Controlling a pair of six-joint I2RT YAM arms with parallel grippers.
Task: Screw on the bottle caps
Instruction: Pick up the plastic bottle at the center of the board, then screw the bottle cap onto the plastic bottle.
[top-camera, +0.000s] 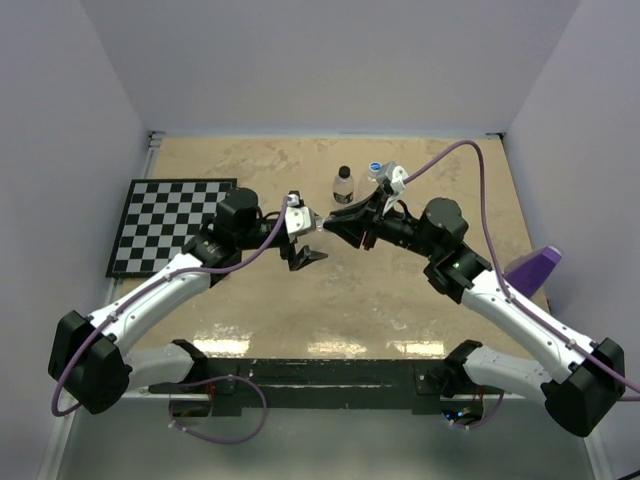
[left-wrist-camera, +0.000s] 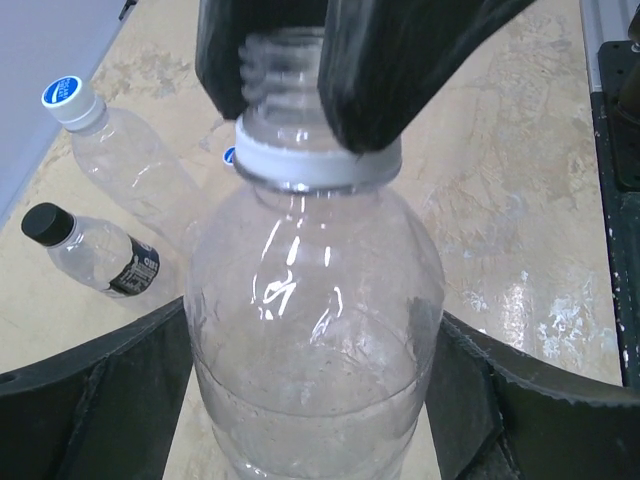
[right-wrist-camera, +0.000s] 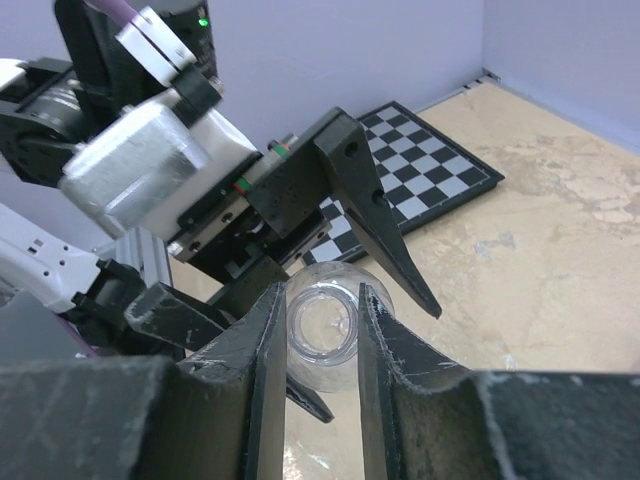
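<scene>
My left gripper (top-camera: 303, 240) (left-wrist-camera: 312, 410) is open around the body of a clear bottle (left-wrist-camera: 310, 300), held off the table between the two arms. Its neck is open, with bare threads (left-wrist-camera: 285, 55) above a white ring. My right gripper (top-camera: 336, 224) (right-wrist-camera: 322, 335) is shut on that open neck (right-wrist-camera: 322, 322), one finger on each side. No cap shows in it. A black-capped bottle (top-camera: 343, 185) (left-wrist-camera: 95, 255) and a blue-capped bottle (top-camera: 377, 170) (left-wrist-camera: 125, 150) stand at the back. A sliver of blue (left-wrist-camera: 229, 156) shows behind the held bottle's ring.
A black-and-white chessboard (top-camera: 170, 225) (right-wrist-camera: 420, 170) lies at the left of the table. A purple object (top-camera: 535, 268) sits at the right edge. Grey walls close in the back and both sides. The tan tabletop (top-camera: 420, 300) lies under the grippers.
</scene>
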